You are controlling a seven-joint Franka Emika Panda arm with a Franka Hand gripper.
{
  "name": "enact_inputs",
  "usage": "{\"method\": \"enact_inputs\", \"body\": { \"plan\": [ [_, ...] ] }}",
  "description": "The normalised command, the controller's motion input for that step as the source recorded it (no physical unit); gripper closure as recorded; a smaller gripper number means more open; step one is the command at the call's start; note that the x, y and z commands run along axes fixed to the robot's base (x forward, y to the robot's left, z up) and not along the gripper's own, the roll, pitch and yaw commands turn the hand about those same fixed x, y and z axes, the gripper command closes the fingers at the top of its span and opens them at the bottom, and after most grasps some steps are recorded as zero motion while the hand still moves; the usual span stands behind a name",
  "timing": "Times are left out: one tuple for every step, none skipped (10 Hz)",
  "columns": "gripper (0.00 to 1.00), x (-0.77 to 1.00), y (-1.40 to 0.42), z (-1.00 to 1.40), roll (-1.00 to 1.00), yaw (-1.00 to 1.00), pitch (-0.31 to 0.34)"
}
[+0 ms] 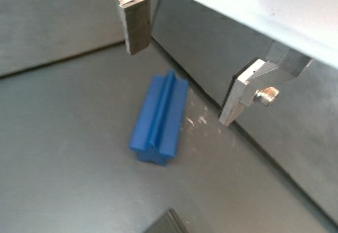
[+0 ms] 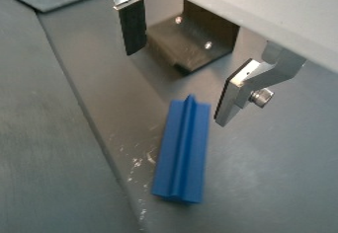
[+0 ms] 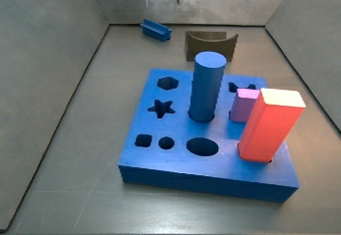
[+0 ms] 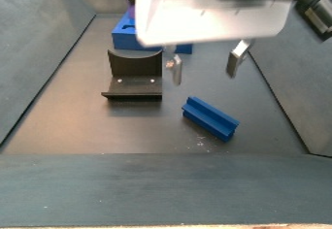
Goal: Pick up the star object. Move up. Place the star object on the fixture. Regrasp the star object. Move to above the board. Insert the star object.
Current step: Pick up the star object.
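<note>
- While the star object (image 1: 158, 119) lies flat on the floor, the gripper (image 1: 193, 61) hovers above it, jaws wide open, nothing between the fingers (image 1: 136, 26).
- Fixture (image 2: 192, 39) sits near the star object, apart.
- Board (image 3: 167, 150) stands well apart.

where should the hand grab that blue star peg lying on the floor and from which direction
Take the star object across its middle, coming straight down from above. It lies flat on the floor, long and slim, so the fingers can close on its two long sides. The hand hovers open over it.
</note>
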Motion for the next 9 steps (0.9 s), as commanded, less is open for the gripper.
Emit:
{"method": "enact_inputs", "body": {
  "plan": [
    [0.0, 0.45, 0.04, -0.53, -0.19, -0.05, 0.251],
    [0.0, 0.41, -0.06, -0.48, -0.25, 0.02, 0.173],
    [0.0, 0.22, -0.16, -0.37, -0.33, 0.2, 0.123],
    [0.0, 0.12, -0.17, -0.37, -0.35, 0.33, 0.1],
    [0.0, 0.12, -0.16, -0.38, -0.34, 0.33, 0.101],
    [0.0, 0.12, -0.11, -0.46, -0.3, 0.37, 0.093],
    [0.0, -0.02, 0.0, -0.63, -0.23, 0.45, 0.007],
    [0.0, -0.16, 0.01, -0.41, -0.08, 0.4, -0.056],
    [0.0, 0.06, 0.0, -0.15, 0.0, 0.33, 0.003]
  ]
}}
